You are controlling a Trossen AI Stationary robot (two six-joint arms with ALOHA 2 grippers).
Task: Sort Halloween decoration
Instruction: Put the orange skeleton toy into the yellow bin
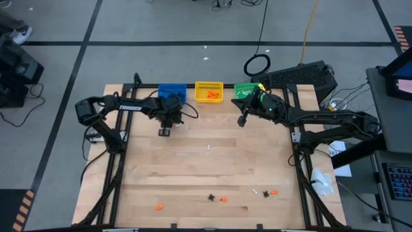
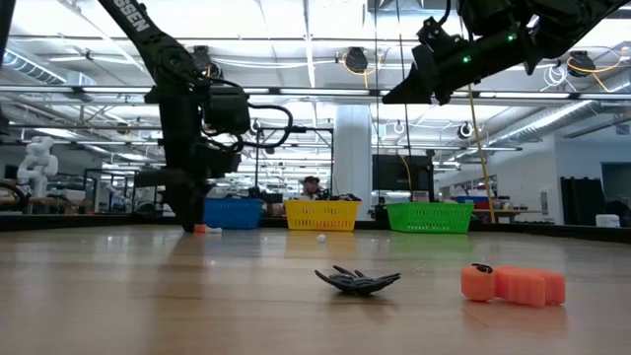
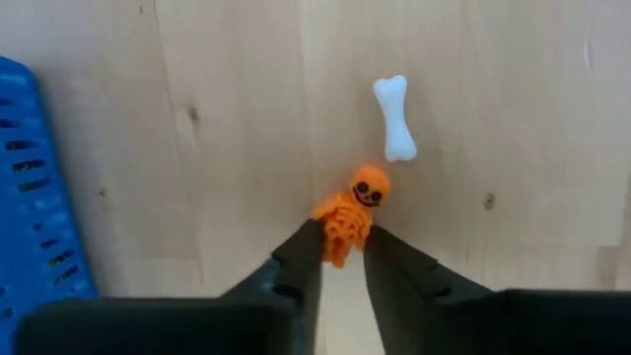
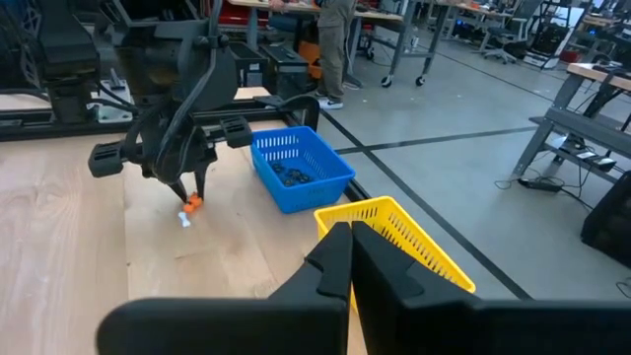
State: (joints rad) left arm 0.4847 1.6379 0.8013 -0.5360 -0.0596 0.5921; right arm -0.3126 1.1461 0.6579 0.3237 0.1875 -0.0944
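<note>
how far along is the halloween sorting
Partly done. The blue bin holds dark pieces and the yellow bin orange ones. In hand: the left gripper is down at the table by the blue bin, its fingers either side of an orange skeleton, with a white bone lying beside it. The right gripper waits shut above the bins. Left: several trinkets near the table's front edge.

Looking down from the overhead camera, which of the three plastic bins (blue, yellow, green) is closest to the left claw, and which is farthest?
From the left gripper, low over the table's back left part:
1. Blue plastic bin, at the back edge just behind the gripper.
2. Yellow plastic bin, in the middle of the row, off to the right.
3. Green plastic bin, at the row's right end, beside the right arm.
</note>
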